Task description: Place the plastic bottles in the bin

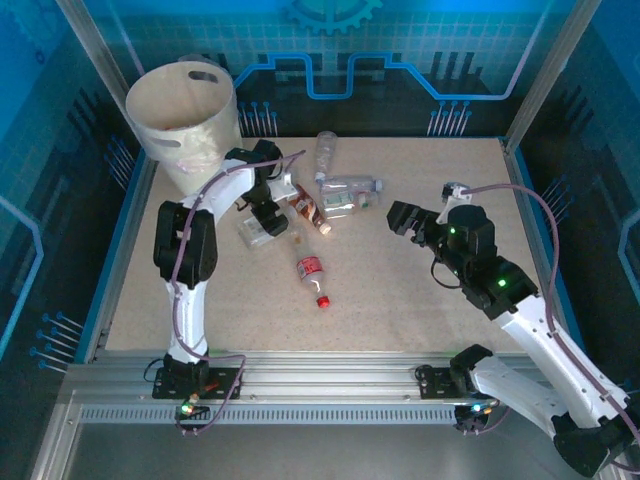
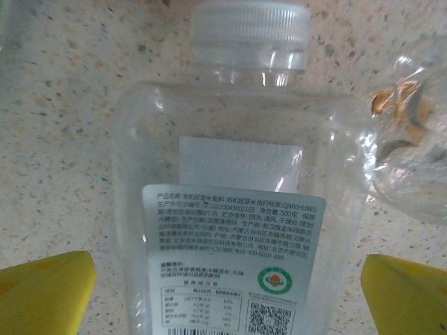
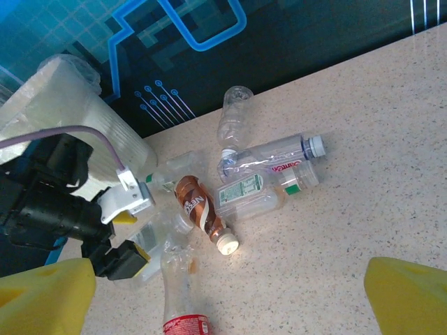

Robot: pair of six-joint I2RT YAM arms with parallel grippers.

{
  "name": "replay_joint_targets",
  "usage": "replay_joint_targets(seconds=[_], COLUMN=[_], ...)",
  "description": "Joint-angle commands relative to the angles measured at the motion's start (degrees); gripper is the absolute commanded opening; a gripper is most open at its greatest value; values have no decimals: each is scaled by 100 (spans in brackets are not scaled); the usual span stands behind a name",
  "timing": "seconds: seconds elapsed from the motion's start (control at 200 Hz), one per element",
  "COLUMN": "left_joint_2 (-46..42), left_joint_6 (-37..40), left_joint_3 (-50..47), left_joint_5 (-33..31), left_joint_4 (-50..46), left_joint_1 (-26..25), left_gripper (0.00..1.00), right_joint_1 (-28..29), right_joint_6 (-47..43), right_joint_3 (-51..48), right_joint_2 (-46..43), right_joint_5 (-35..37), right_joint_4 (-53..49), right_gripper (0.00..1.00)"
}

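A: What is seen nearest the arm bases?
B: A red-labelled bottle (image 1: 311, 272) is laid alone on the table (image 1: 420, 300).
A: And the grippers?
B: The left gripper (image 1: 266, 213) is spread wide around a flat clear bottle (image 2: 230, 209), not closed on it. The right gripper (image 1: 404, 218) is held wide and empty.
A: Further back?
B: More bottles (image 1: 345, 195) are heaped mid-table, and the bin (image 1: 195, 150) is stood at the far left corner.

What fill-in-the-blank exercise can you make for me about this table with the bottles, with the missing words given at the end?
The bin is at the far ___ corner of the table. Between the open jaws of the left gripper, the flat bottle has a ___ cap. The lone bottle nearest the arm bases has a ___ label. The right gripper is ___ and holds nothing.
Missing words: left, white, red, open.
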Motion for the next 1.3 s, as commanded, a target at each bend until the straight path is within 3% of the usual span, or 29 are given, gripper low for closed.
replay_joint_targets(seconds=[0.0,0.47,0.645,0.755,1.065,1.296], left_joint_2=[149,192,65,-114,-1065,-1667], left_joint_6=[229,273,262,145,-359,-845], left_joint_3=[118,-554,-654,-721,-1205,-1228], left_joint_5=[-183,-176,-165,-102,277,852], left_joint_4=[-158,502,682,776,1364,1596], left_joint_1=[44,46,46,85,196,240], left_gripper=[99,99,88,86,81,78], right_joint_1=[-77,-96,-98,-98,-95,-72], right_joint_6=[-104,-135,-140,-203,-879,-891], right_joint_3=[-50,-50,-24,-15,279,424], right_joint_2=[-112,-112,-121,-137,143,345], right_joint_5=[172,147,122,72,-1468,-1641], right_joint_4=[-111,-98,-127,-150,-52,69], right_gripper=[100,100,100,100,100,100])
